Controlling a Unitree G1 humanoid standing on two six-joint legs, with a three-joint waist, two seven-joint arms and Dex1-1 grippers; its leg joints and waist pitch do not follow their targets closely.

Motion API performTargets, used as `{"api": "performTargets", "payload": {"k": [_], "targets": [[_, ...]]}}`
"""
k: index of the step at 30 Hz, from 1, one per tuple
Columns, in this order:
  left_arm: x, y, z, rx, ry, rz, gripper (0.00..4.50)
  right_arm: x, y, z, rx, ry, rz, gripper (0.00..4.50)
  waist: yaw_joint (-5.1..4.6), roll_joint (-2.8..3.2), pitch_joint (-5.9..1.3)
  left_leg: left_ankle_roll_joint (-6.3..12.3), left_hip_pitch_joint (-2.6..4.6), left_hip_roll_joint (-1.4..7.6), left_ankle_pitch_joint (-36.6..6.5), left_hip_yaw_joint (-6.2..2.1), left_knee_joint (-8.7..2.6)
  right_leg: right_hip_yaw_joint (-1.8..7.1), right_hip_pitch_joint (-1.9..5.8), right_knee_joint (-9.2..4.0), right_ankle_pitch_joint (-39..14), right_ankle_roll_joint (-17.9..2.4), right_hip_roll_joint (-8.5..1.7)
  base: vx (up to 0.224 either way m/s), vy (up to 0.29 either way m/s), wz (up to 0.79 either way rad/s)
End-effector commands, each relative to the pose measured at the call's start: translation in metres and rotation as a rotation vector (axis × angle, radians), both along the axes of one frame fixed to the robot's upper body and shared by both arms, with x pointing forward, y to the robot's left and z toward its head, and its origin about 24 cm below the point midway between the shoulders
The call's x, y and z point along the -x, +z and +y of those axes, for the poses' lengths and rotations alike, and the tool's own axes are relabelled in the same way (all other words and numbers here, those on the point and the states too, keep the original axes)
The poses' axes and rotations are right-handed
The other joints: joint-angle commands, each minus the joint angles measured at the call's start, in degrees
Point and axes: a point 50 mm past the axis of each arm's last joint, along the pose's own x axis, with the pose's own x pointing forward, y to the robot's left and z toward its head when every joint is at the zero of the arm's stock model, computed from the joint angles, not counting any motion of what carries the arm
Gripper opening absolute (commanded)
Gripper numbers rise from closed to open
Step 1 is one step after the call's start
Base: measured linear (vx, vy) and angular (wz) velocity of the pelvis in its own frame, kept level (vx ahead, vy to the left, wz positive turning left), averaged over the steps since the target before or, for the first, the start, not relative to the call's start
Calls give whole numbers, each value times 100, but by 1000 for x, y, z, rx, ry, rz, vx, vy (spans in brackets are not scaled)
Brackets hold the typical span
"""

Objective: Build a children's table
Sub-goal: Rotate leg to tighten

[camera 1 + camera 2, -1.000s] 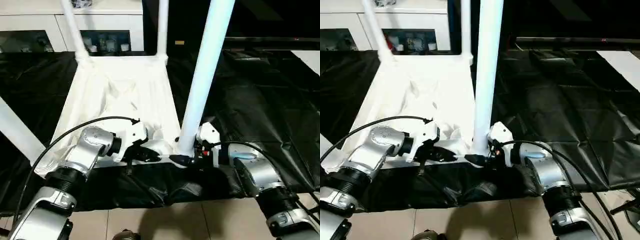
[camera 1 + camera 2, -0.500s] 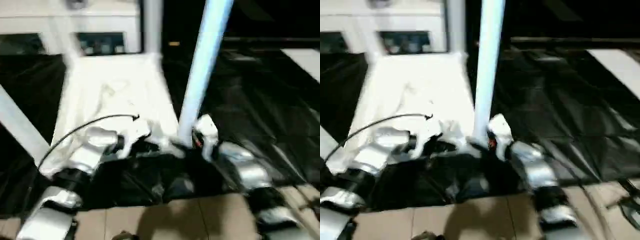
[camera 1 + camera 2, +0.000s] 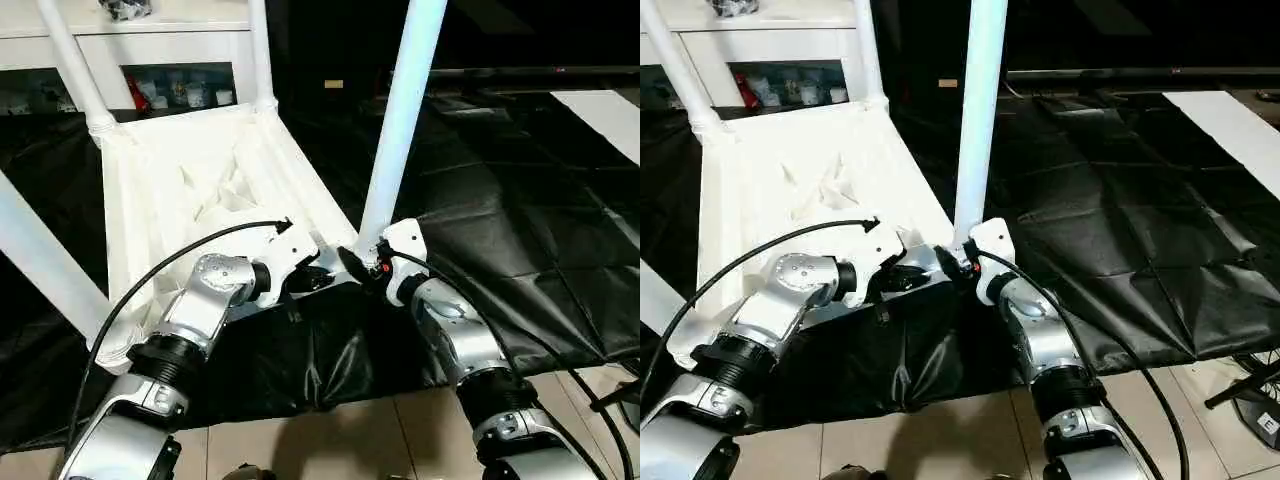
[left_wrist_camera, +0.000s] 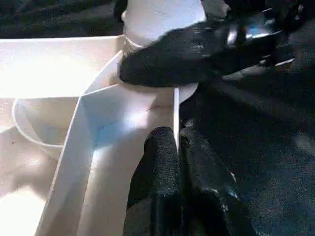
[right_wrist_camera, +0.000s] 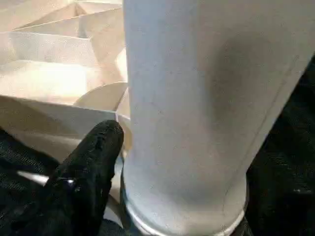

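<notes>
While the upturned table top (image 3: 190, 190) lies on the black sheet (image 3: 500, 220) with its 4 legs pointing up, the left pincer (image 4: 178, 147) pinches the rim between its 2 fingers just beside the near corner socket. The right pincer (image 3: 362, 268) is clasped around the base of the nearest leg (image 3: 400, 120), 1 black finger (image 5: 91, 167) touching its flared end.

1. All four table legs (image 3: 398, 125) run out past the picture's edges, so their free ends stay unseen.
2. The right gripper (image 5: 147, 196) has its second finger hidden behind the near right leg.
3. Small items inside the far cabinet (image 3: 190, 85) are too small to identify.
</notes>
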Motion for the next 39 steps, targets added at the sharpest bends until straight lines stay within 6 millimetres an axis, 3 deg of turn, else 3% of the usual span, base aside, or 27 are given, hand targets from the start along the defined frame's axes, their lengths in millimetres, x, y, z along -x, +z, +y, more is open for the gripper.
{"api": "performTargets", "payload": {"k": [1,7,11,15,21,26,30,33,36,39], "targets": [[7,11,-26,73,-142,-34,0,17,-1,40,4,266,-2,378,33,18,-346,72,135,621,-1338,-352,-463,352,198,-403,-624,-1460,-532,0,0,0],[14,9,-5,32,-263,16,0,30,1,14,13,524,45,378,92,26,-347,246,141,640,-1166,-313,-444,325,203,-347,-313,-1612,-486,0,0,0],[16,10,4,27,-311,55,0,36,2,3,29,622,75,378,227,33,-339,109,195,663,-1364,-293,-451,336,161,-372,-652,-1590,-507,0,0,0],[18,10,8,21,-348,96,0,39,3,-3,58,673,78,378,232,14,-330,-93,191,659,-1594,-318,-478,344,154,-392,-1007,-1522,-531,0,0,0],[19,10,12,19,-369,115,0,45,3,-6,58,762,131,322,278,-4,-350,40,171,650,-1267,-305,-447,340,176,-358,-650,-1565,-535,0,0,0],[19,10,13,19,-378,127,0,47,3,-7,45,772,152,287,291,7,-345,-10,181,658,-1361,-314,-459,334,164,-376,-856,-1545,-531,0,0,0],[16,10,11,32,-325,93,0,48,-2,-3,47,728,143,273,296,10,-349,-65,182,655,-1396,-316,-462,337,163,-374,-835,-1537,-537,0,0,0],[10,10,7,43,-257,59,0,41,-7,0,65,630,136,270,285,11,-323,-152,192,650,-1573,-330,-475,351,141,-417,-1108,-1492,-556,0,0,0],[4,10,0,65,-167,20,0,29,-13,5,71,438,131,269,218,6,-281,-395,226,647,-2105,-402,-494,368,105,-530,-2107,-1271,-608,0,0,0],[1,9,-9,73,-93,-6,0,20,-18,13,60,259,141,268,118,10,-273,-556,208,646,-2414,-455,-536,347,98,-536,-2461,-1104,-584,0,0,0]]}}
